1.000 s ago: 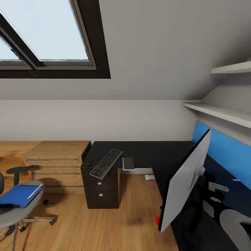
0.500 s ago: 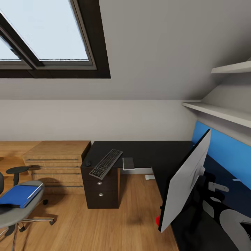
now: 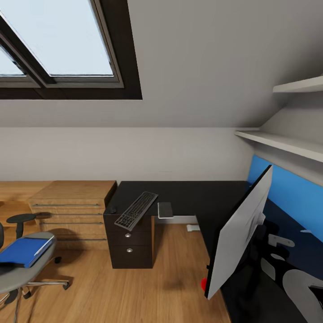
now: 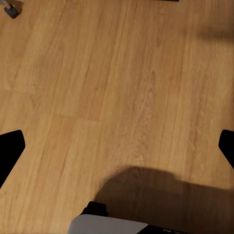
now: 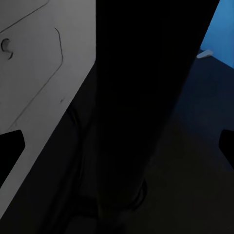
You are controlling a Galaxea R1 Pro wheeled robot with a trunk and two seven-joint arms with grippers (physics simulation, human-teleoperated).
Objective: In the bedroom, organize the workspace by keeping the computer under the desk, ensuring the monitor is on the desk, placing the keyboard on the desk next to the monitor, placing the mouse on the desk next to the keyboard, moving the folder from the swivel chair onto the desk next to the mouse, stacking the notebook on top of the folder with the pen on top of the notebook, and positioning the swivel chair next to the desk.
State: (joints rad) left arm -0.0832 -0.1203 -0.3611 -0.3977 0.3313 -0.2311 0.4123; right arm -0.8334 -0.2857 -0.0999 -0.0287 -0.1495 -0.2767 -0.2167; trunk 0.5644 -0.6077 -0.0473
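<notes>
The black L-shaped desk carries the dark grey keyboard, lying askew over the drawer unit. The small black mouse sits at its left end and the thin grey notebook to its right, at the desk's front edge. The monitor stands on the desk's near right wing, its grey back toward me. On the swivel chair lies the blue folder with the pale pen on it. My right gripper is open, facing the monitor's black stand. My left gripper is open over the wooden floor. The computer is out of view.
A light wooden chest stands left of the desk. White shelves and a blue wall panel run along the right wall. A skylight is set in the sloped ceiling. A chair caster is well away from my left gripper.
The head view has shifted very slightly. None of the things has moved.
</notes>
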